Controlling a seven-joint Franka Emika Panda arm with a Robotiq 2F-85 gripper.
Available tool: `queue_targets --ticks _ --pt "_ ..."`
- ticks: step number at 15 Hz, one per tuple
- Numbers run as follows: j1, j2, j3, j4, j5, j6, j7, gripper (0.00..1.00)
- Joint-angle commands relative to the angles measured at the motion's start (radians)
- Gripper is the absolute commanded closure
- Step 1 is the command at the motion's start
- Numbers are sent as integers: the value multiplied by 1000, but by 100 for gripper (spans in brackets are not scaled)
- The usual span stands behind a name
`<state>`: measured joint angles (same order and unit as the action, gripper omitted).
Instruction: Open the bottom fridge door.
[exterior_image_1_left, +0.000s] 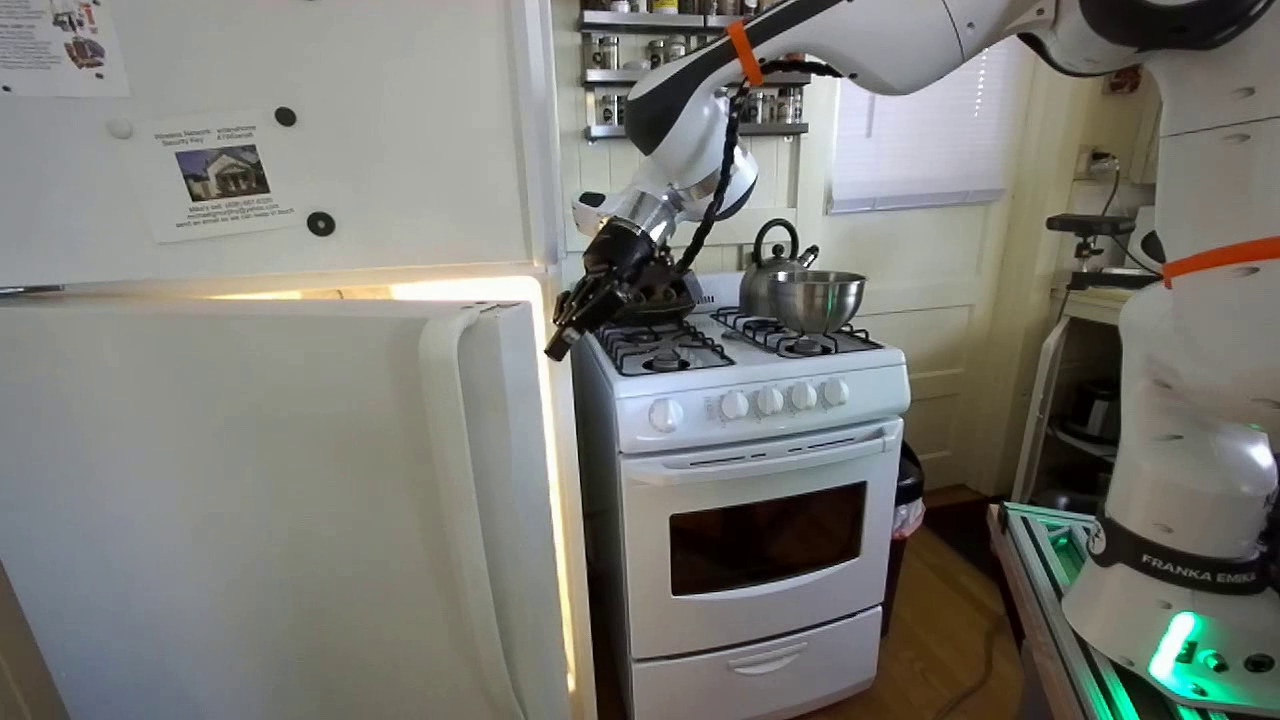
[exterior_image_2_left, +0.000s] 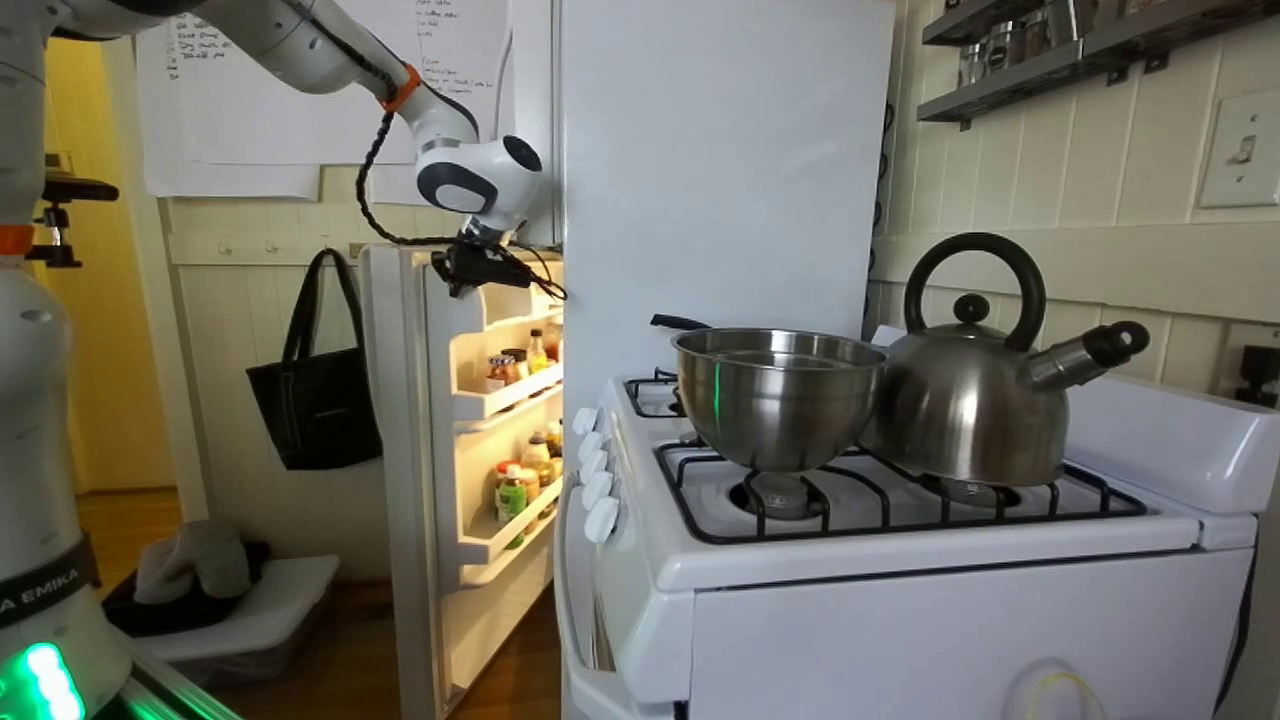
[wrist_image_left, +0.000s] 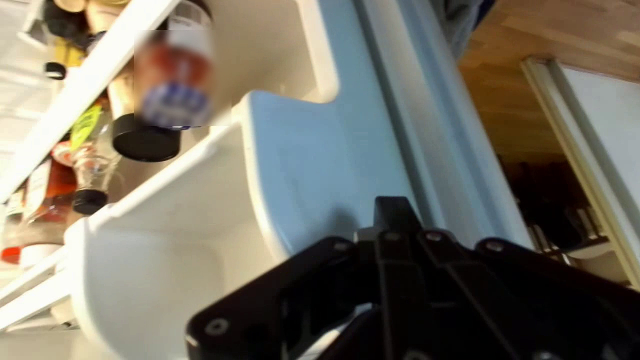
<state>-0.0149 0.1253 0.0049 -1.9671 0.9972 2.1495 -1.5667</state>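
Note:
The bottom fridge door (exterior_image_1_left: 250, 500), tall and plain white, stands partly open, with light showing along its top and side. In an exterior view its edge (exterior_image_2_left: 395, 450) and lit inner shelves face the stove. My gripper (exterior_image_1_left: 557, 348) is at the upper part of the door, beyond its handle edge, on the inner side. It also shows by the door's top shelf in an exterior view (exterior_image_2_left: 448, 275). In the wrist view the black fingertips (wrist_image_left: 397, 212) are together with nothing between them, close over the door's inner liner (wrist_image_left: 325, 150). Whether they touch it cannot be told.
The white stove (exterior_image_1_left: 760, 540) stands beside the fridge, with a steel bowl (exterior_image_2_left: 780, 400) and a kettle (exterior_image_2_left: 970, 400) on it. The freezer door (exterior_image_1_left: 400, 130) is above. Bottles (exterior_image_2_left: 515, 490) stand in the door shelves. A black bag (exterior_image_2_left: 325, 410) hangs behind the door.

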Motion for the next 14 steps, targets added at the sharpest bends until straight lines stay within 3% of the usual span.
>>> queue_targets --ticks 1,5,7,9,11,14 --pt "31 -5 21 -36 -2 259 -25 100" --pt "46 -26 33 -92 -40 498 64 100" --pt "46 -24 37 -106 -69 556 115 100" --pt "46 -20 31 -105 -80 501 171 100" --pt "29 -31 32 -88 -44 337 182 100" --pt "-2 -28 33 -56 -16 195 183 100"
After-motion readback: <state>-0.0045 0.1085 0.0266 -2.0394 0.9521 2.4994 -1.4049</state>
